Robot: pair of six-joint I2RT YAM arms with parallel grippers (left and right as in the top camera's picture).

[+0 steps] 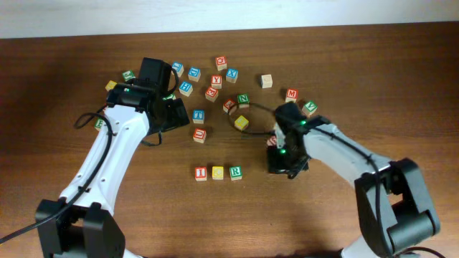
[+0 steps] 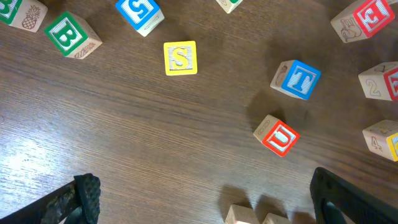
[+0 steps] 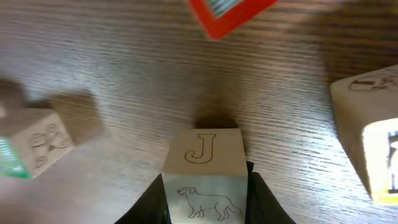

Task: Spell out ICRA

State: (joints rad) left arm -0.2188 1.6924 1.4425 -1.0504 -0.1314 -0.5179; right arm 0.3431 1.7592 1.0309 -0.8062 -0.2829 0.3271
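Observation:
A row of three blocks lies on the table: red I (image 1: 200, 173), yellow C (image 1: 217, 173), green R (image 1: 235, 173). To their right my right gripper (image 1: 277, 149) is low over the table, and a red block face (image 1: 273, 142) shows at it. In the right wrist view the right gripper (image 3: 205, 202) is shut on a wooden block (image 3: 203, 168): both fingers press its sides. That block shows an outlined J and a dog drawing. No A face is readable. My left gripper (image 2: 205, 199) hangs open over bare wood near the red U block (image 2: 277, 135).
Loose letter blocks are scattered across the far middle of the table, among them a yellow S (image 2: 180, 58), blue T (image 2: 297, 79) and green B (image 2: 69, 35). A red block (image 3: 230, 12), a green-faced block (image 3: 25, 149) and a larger block (image 3: 373, 137) surround the right gripper.

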